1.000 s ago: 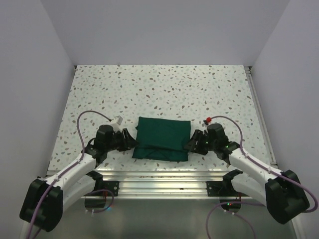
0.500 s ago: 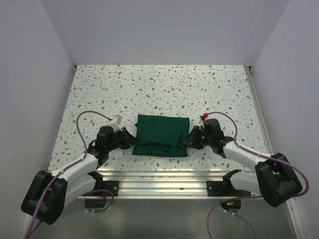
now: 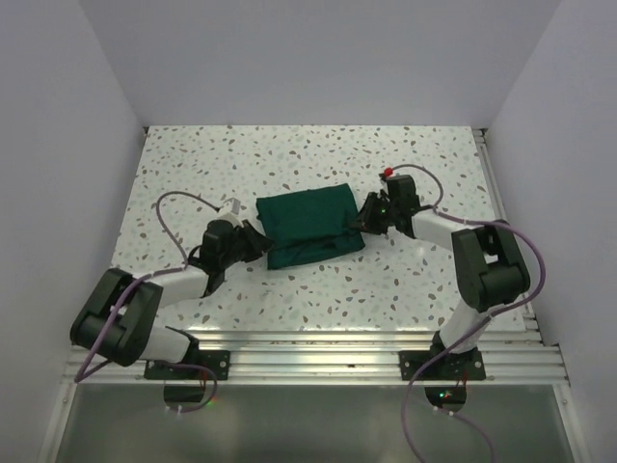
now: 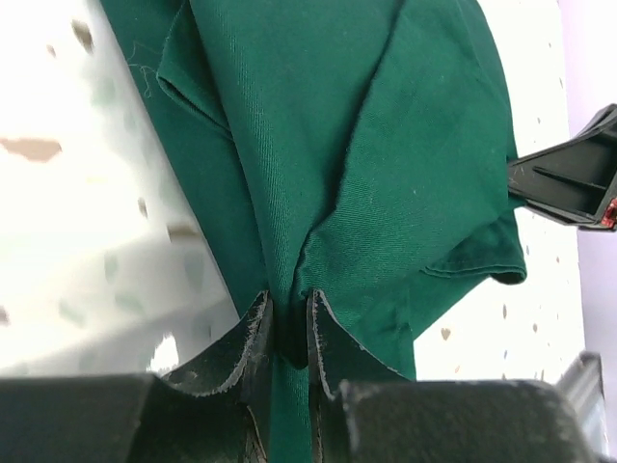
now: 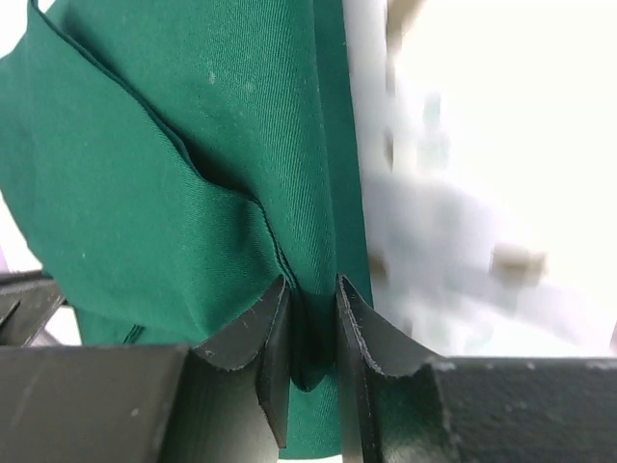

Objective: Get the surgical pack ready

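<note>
Slid farther up the bench (image 3: 289, 164), the green drape (image 3: 307, 220) lies between left pincer (image 4: 287, 304) and right pincer (image 5: 310, 289), each clamped on an edge. Seemingly repositioning; next, let go of it.

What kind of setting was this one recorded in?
Probably a robot test booth, not a clinic: plain white walls enclose a speckled tabletop, and an aluminium rail at its near edge carries the left arm and right arm.
</note>
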Controlling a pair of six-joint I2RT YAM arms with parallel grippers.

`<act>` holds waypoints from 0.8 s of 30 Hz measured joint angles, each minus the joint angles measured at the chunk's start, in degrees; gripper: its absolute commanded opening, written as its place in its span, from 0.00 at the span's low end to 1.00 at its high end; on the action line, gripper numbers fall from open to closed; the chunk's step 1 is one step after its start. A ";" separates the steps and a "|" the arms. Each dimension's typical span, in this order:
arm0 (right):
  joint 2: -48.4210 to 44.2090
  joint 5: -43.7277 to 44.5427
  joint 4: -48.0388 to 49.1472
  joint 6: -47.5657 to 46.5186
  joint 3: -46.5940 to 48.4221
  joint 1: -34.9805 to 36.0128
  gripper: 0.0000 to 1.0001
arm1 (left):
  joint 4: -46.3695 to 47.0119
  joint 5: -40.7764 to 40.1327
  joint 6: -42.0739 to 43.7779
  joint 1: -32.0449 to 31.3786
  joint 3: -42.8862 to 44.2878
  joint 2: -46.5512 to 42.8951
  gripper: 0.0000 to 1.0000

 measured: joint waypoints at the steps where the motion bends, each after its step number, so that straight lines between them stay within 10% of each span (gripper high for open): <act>1: 1.92 0.13 -0.09 -0.59 2.49 -0.26 0.22 | 0.17 -0.81 0.02 0.02 1.49 1.64 0.00; 5: 6.75 1.84 -1.66 -1.55 9.55 -0.76 0.37 | -0.96 -3.98 0.87 0.02 7.48 7.02 0.00; 16: 2.73 6.43 -7.87 -1.99 12.87 -0.26 0.66 | -10.82 -8.17 3.58 -0.37 10.25 2.73 0.38; 24: -3.76 9.77 -9.94 1.57 12.81 0.20 0.69 | -18.73 -9.77 5.18 -0.37 13.51 -1.46 0.46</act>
